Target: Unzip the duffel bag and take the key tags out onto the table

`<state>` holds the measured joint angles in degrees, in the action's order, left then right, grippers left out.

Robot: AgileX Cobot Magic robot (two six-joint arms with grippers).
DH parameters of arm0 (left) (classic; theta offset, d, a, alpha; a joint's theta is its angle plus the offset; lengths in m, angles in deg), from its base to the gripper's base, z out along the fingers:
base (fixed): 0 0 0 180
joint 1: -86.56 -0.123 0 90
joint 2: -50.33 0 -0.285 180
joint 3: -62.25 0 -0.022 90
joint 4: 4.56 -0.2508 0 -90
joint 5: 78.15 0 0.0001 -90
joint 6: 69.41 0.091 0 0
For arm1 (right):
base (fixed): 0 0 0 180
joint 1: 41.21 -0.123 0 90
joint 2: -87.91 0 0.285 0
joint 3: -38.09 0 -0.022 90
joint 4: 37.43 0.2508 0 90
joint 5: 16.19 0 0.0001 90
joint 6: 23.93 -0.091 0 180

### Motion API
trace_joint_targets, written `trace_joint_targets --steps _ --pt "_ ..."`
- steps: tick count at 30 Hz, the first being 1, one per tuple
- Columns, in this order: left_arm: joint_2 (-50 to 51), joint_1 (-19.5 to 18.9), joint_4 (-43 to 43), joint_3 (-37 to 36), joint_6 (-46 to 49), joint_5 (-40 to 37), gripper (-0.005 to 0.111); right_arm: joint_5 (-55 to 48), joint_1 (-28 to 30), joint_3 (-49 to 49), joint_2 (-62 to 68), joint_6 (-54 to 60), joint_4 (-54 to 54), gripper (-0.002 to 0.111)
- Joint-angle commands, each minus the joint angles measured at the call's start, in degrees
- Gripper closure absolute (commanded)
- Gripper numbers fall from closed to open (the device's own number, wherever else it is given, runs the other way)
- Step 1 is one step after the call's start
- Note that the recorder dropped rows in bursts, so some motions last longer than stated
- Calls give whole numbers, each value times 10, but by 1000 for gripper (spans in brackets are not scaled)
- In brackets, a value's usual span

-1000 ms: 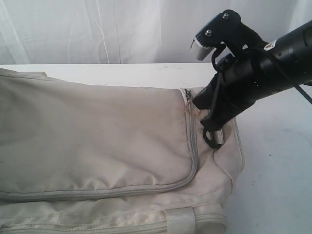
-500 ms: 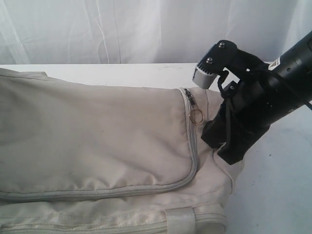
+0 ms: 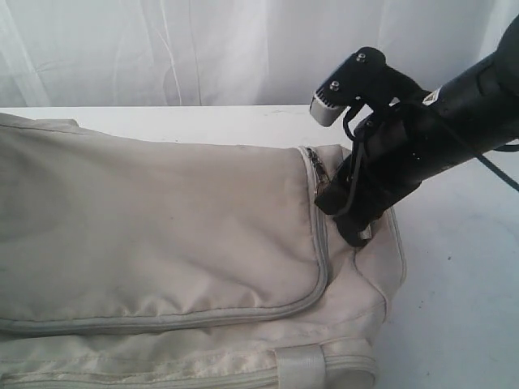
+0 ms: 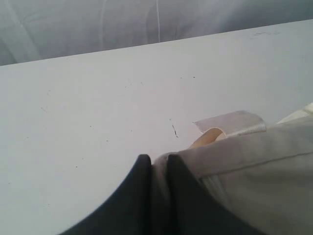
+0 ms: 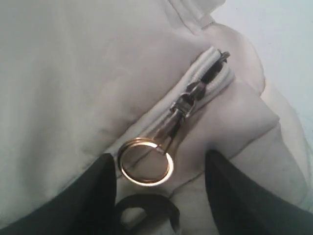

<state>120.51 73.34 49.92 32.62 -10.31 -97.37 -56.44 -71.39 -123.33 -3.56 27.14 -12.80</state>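
The cream duffel bag [image 3: 154, 227] lies across the white table [image 3: 462, 308] with its grey zipper [image 3: 323, 267] closed. A gold ring pull [image 5: 145, 161] hangs from the zipper slider [image 5: 183, 103] at the bag's right end. My right gripper [image 5: 160, 157] is open, and the ring lies flat on the fabric between its two black fingers, untouched. In the exterior view the right gripper [image 3: 339, 215] covers that ring. My left gripper [image 4: 154, 164] is shut on a fold of the bag's cream fabric [image 4: 254, 166]. The key tags are out of view.
A white curtain [image 3: 203, 49] hangs behind the table. A shiny cream strap [image 3: 300, 366] crosses the bag's near side. A flat cream tab [image 4: 230, 122] sticks out from the bag onto the table. A black cable loop [image 5: 146, 210] hangs by the right fingers.
Half a second ago the right gripper had drawn back to the right, baring the ring pull. It has now swung left again and sits over the pull. The bag has not moved.
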Motion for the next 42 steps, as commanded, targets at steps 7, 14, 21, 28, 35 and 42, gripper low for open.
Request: trace_joint_targets --steps 7,14,21,28,35,42 --pt "-18 -3 45 18 3 45 107 9 -1 -1 39 -1 14 62" --pt "-18 -3 45 18 3 45 107 13 -1 -1 32 -1 17 90" --pt "-18 -3 45 18 3 45 107 -3 -1 -1 7 -1 4 108" --pt "-18 -3 45 18 3 45 107 -80 -1 -1 -13 -1 -1 108" --pt "-18 -3 45 18 3 45 107 -165 -1 -1 -24 1 -2 108" --pt "-18 -3 45 18 3 45 107 -236 -1 -1 -24 -8 12 108"
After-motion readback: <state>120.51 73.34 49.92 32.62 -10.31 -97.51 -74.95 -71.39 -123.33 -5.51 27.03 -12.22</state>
